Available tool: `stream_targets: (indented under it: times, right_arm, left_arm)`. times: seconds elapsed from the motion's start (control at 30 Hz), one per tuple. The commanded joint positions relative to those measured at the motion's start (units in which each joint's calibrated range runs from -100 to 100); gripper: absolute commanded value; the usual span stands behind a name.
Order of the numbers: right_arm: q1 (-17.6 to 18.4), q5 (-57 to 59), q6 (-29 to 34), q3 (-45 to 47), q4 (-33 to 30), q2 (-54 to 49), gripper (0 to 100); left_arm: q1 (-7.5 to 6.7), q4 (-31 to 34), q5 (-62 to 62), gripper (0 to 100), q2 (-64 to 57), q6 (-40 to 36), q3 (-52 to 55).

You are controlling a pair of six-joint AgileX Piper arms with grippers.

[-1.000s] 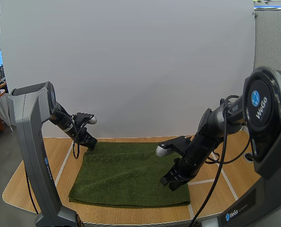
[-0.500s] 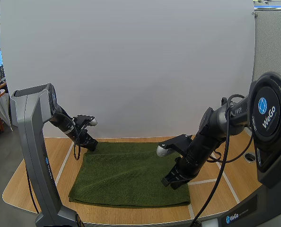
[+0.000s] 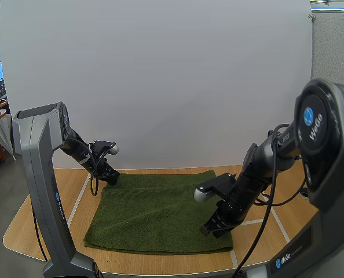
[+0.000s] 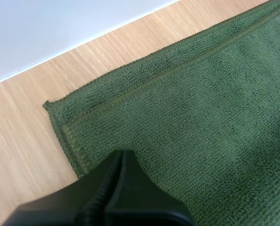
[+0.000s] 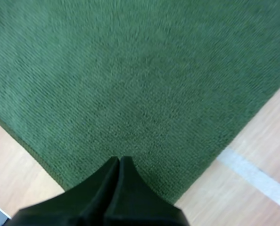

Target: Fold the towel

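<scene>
A dark green towel (image 3: 154, 211) lies flat and unfolded on the wooden table. My left gripper (image 3: 111, 178) rests at the towel's far left corner. In the left wrist view its fingers (image 4: 121, 160) lie together as one dark wedge, shut on nothing, just inside the hemmed corner of the towel (image 4: 187, 108). My right gripper (image 3: 208, 229) hangs low over the towel's near right part. In the right wrist view its fingers (image 5: 119, 165) are shut together over the towel (image 5: 130, 80), close to the near right corner.
The wooden table (image 3: 44, 214) has white tape lines (image 3: 256, 221) at the right and left of the towel. A white tape line (image 5: 258, 176) crosses the bare wood beside the towel's right edge. A white wall stands behind the table.
My right gripper has sunk lower and moved slightly toward the towel's near right corner. The left gripper has barely moved.
</scene>
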Motion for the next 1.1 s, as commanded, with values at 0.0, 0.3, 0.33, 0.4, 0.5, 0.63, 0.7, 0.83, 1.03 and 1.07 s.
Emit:
stream_targets:
  times: [0.0,0.3,0.33,0.4,0.5,0.63,0.7,0.83,1.03,1.07]
  right_arm:
    - [-0.2,0.1,-0.2,1.1,-3.1,1.0,0]
    - [-0.2,5.9,-0.2,1.9,-5.3,1.0,0]
    - [-0.2,6.4,-0.2,1.9,-5.7,1.0,0]
    - [-0.2,7.1,0.5,1.9,-7.0,1.0,0]
    - [-0.2,8.2,1.3,1.9,-8.7,1.0,0]
    - [-0.2,10.3,1.4,2.6,-9.9,1.0,0]
    - [-0.2,10.4,1.4,3.9,-10.5,0.8,0]
    - [-0.2,10.4,1.4,5.8,-11.1,-0.3,0]
    - [-0.2,9.8,1.4,5.8,-10.9,-3.5,0]
    - [-0.2,9.8,1.4,5.8,-10.7,-4.3,0]
  left_arm:
    - [-0.20,-0.4,0.8,0,0.5,-0.2,-0.3]
    - [-0.20,-0.4,0.8,0,0.5,-0.2,-0.3]
    - [-0.20,-0.4,0.8,0,0.5,-0.2,-0.3]
    - [-0.20,-0.4,0.8,0,0.5,-0.2,-0.3]
    - [-0.20,-0.4,0.8,0,0.5,-0.2,-0.3]
    - [-0.20,-0.4,0.7,0,0.5,-0.2,-0.3]
    - [-0.20,-0.1,0.7,0,0.5,-0.2,-0.3]
    - [-0.20,-0.1,0.1,0,0.5,-0.2,-0.3]
    - [-0.20,-0.1,0.1,0,0.5,-0.2,-0.3]
    - [-0.20,-0.1,0.1,0,0.5,-0.2,-0.3]
